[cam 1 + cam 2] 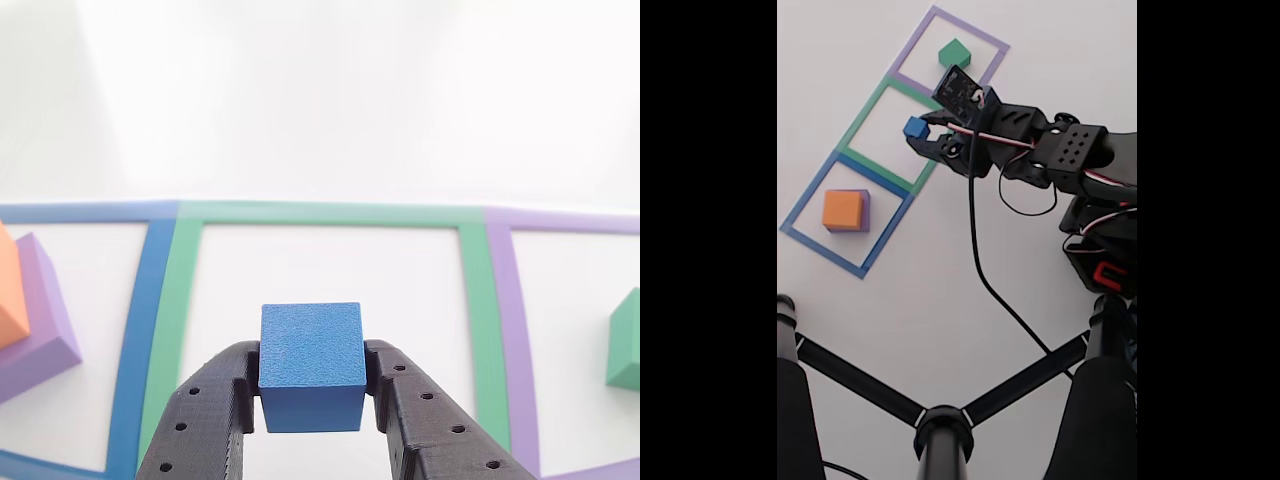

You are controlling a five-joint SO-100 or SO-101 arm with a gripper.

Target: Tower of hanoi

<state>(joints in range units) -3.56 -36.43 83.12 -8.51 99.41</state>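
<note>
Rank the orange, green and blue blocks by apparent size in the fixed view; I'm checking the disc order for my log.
Largest to smallest, fixed view:
1. orange block
2. green block
3. blue block, held in the gripper

Green versus blue is less sure: the blue one looks lifted and may sit nearer the camera.

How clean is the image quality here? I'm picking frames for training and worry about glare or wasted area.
In the other view, the white table is overexposed at the top, while the blue cube in the gripper is sharp. In the fixed view, black bars flank the picture and the blocks look small but evenly lit.
</note>
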